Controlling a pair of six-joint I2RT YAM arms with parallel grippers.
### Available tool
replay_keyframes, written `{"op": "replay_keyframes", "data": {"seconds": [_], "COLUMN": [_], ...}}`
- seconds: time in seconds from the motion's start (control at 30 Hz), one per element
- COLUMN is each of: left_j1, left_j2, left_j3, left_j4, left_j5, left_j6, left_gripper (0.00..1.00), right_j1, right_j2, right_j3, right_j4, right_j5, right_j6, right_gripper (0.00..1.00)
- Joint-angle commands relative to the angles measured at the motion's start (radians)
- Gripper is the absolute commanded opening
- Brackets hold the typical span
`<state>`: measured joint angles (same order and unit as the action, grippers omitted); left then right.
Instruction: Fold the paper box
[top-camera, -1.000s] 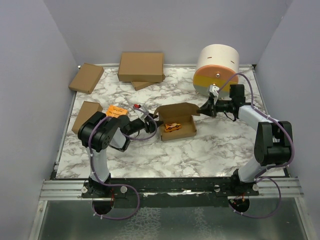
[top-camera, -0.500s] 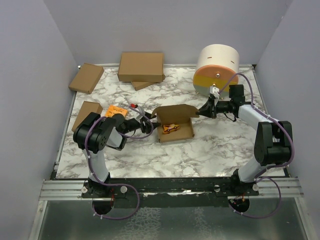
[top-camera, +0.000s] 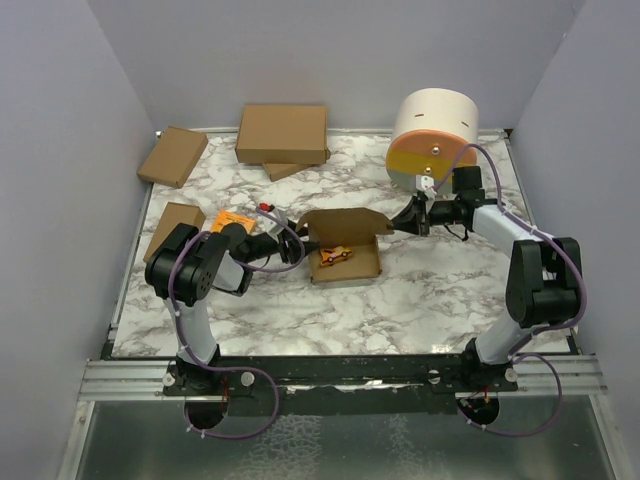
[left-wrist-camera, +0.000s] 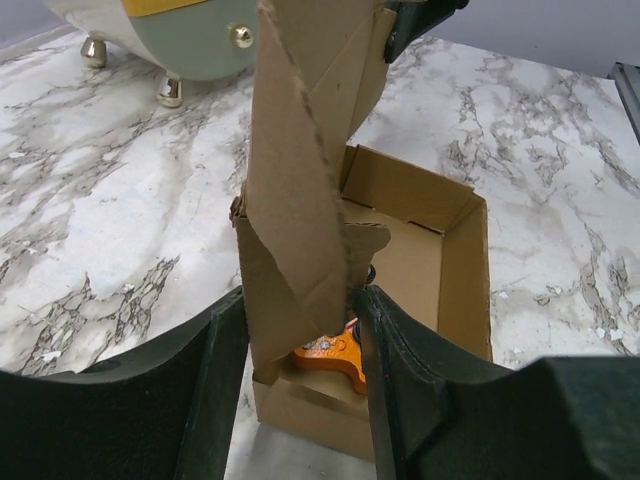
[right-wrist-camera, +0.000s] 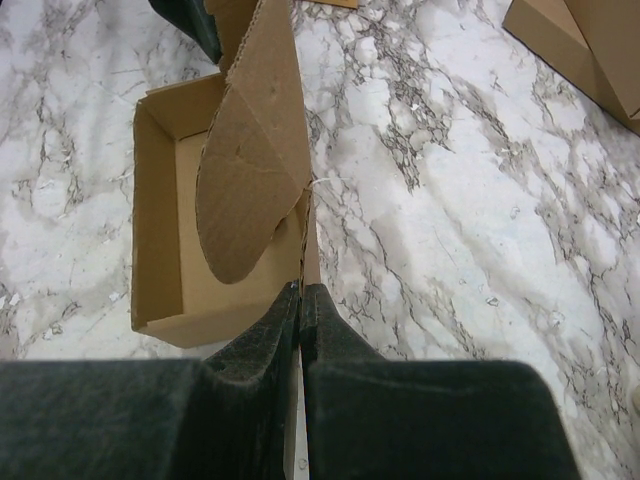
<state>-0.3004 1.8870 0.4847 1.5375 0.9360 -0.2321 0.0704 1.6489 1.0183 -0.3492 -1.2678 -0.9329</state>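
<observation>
Markings: no print is seen on the plain brown paper box (top-camera: 345, 255); the print on the orange booklet (top-camera: 233, 221) is too small to be read.
Box position: it is set on the marble table (top-camera: 420, 290), left of the round tub (top-camera: 432, 135) and nearer the arm bases, with its tray open and its lid flap raised.
Left gripper (left-wrist-camera: 300, 300): it is placed at the box end away from the tub; the end wall and an upright flap are between its part-open fingers (left-wrist-camera: 215, 385), not yet pinched.
Right gripper (right-wrist-camera: 300, 300): it is held just before the tub, fingers pressed together on the thin edge of the lid flap.
Contents: a small orange item (left-wrist-camera: 335, 355) is lodged in the tray.
Surroundings: four brown cartons (top-camera: 282, 133) are lying well left of the tub, apart from the box; the booklet is lying beyond the left gripper.
</observation>
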Motion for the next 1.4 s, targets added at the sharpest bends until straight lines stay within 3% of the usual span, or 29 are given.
{"op": "replay_keyframes", "data": {"seconds": [0.0, 0.13, 0.23, 0.33, 0.43, 0.63, 0.73, 0.9, 1.13, 1.37], "left_j1": [-0.006, -0.009, -0.015, -0.016, -0.014, -0.014, -0.014, -0.014, -0.014, -0.014], "left_j2": [-0.017, -0.026, -0.049, -0.063, -0.057, -0.074, -0.075, -0.083, -0.076, -0.068], "left_j3": [0.029, 0.027, 0.008, 0.001, 0.016, 0.011, 0.011, 0.002, 0.002, 0.0], "left_j4": [0.245, 0.245, 0.245, 0.246, 0.246, 0.246, 0.246, 0.246, 0.246, 0.246], "left_j5": [0.037, 0.016, 0.002, 0.016, 0.03, 0.041, 0.043, 0.033, 0.035, 0.05], "left_j6": [-0.047, -0.077, -0.073, -0.08, -0.116, -0.134, -0.153, -0.166, -0.16, -0.132], "left_gripper": [0.47, 0.41, 0.5, 0.5, 0.43, 0.39, 0.28, 0.24, 0.0, 0.0], "right_j1": [0.022, 0.028, 0.028, 0.028, 0.028, 0.027, 0.028, 0.028, 0.028, 0.028], "right_j2": [0.024, 0.029, 0.029, 0.033, 0.03, 0.029, 0.032, 0.032, 0.028, 0.016], "right_j3": [0.023, 0.025, 0.02, 0.019, 0.019, 0.019, 0.021, 0.02, 0.016, 0.013], "right_j4": [-0.03, -0.007, 0.028, 0.027, 0.019, 0.012, 0.006, 0.004, 0.009, 0.0], "right_j5": [-0.069, -0.051, -0.026, -0.029, -0.036, -0.03, -0.029, -0.026, -0.021, -0.046], "right_j6": [-0.021, 0.007, 0.052, 0.055, 0.048, 0.039, 0.035, 0.032, 0.043, 0.057], "right_gripper": [0.01, 0.01, 0.01, 0.01, 0.01, 0.01, 0.01, 0.01, 0.01, 0.02]}}
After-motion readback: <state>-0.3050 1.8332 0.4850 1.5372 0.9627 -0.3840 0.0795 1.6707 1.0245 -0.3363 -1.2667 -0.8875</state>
